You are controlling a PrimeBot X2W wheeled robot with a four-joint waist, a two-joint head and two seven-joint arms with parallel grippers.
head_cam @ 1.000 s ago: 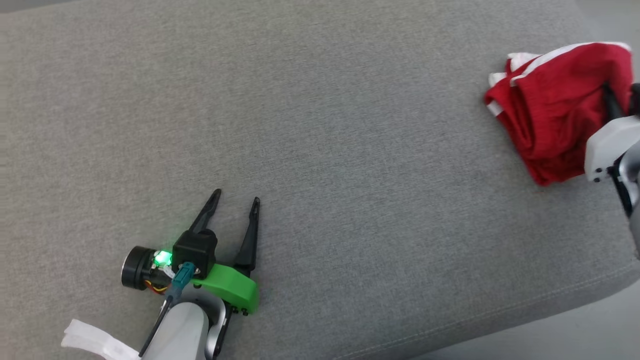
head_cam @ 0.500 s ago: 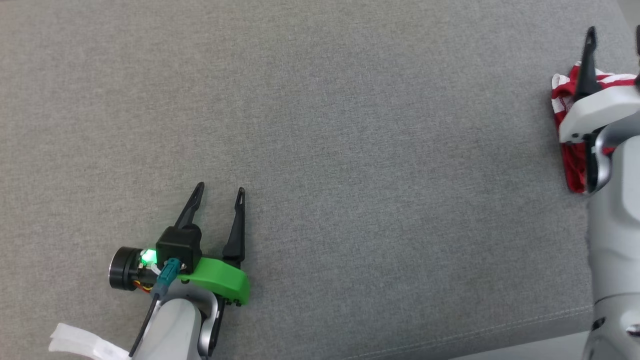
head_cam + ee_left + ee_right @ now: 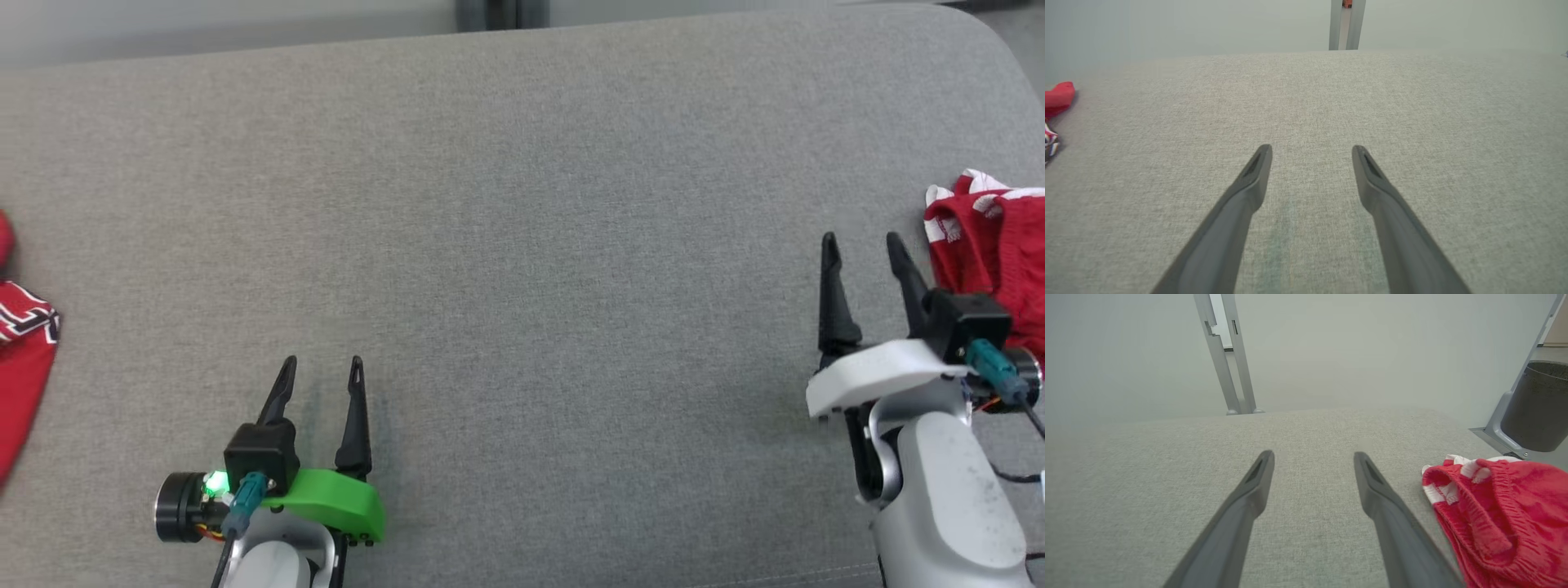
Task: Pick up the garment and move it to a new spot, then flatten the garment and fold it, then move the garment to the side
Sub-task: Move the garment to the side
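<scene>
I'm watching the red garment (image 3: 992,245) lying bunched near the right edge of the grey cushion (image 3: 522,204), just beside my right gripper (image 3: 862,242), whose fingers are standing wide and empty. The left gripper (image 3: 322,365) is gaping too, holding nothing. I'm judging the loose bundle is risking sliding off, or unfolding if a finger snags it.
</scene>
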